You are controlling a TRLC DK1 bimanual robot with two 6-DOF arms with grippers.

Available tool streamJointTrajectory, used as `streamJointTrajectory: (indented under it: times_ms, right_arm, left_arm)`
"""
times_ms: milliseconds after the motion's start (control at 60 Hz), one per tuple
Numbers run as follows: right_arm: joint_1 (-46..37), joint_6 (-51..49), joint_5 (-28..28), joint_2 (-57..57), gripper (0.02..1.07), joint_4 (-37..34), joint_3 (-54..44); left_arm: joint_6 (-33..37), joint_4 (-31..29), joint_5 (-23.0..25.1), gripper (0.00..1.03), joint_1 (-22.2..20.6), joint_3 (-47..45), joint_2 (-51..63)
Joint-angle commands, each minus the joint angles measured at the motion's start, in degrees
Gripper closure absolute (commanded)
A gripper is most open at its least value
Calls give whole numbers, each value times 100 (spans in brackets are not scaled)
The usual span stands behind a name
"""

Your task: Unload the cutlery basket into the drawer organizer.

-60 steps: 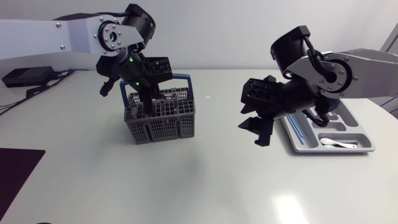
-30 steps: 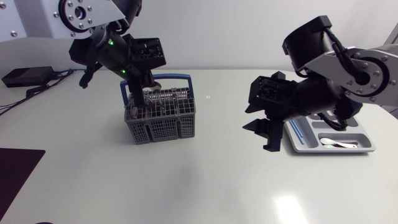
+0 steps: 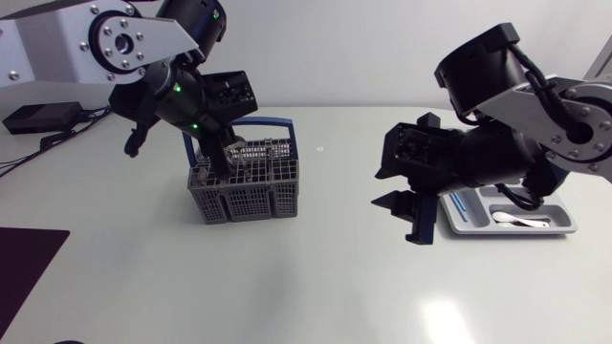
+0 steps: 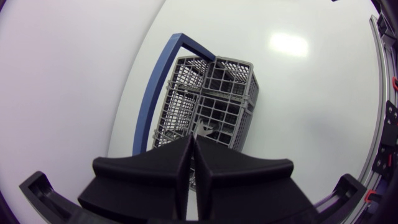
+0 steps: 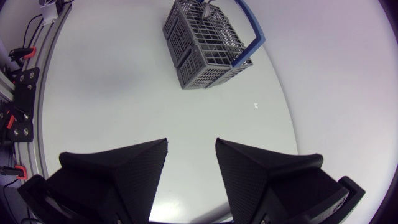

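— White table [image 3: 306, 287]. And the left gripper [image 4: 191, 143]?
— Clenched over the basket [image 4: 224, 87]; its tips hide anything beneath them. The right gripper [image 5: 191, 158] hangs spread beside the organizer [image 3: 535, 233].
— The basket?
— Grey mesh, blue handle [image 4: 154, 99], upright, left of centre.

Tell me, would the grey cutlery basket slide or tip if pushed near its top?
The cutlery basket is open plastic mesh, so probably light yet stiff. It stands fairly tall on a smooth table, so a high push may tip it; a low one likely slides it. Its blue handle looks rigid.
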Motion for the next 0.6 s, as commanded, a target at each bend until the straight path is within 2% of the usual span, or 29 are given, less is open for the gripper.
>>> streamJointTrajectory:
  times_ms: [0,167,350,583]
  right_arm:
    - [40,139,52,-56,49,-35,-120]
    - [23,121,61,-38,49,-35,-164]
    - [23,130,52,-29,49,-18,-182]
    - [31,139,52,-100,49,-44,-208]
  left_arm:
    - [-470,72,-71,99,-45,-117,99]
    - [-1225,-34,-97,99,-18,33,187]
    - [-2157,-482,-88,99,-53,367,248]
    - [-2930,-886,-62,99,-10,648,354]
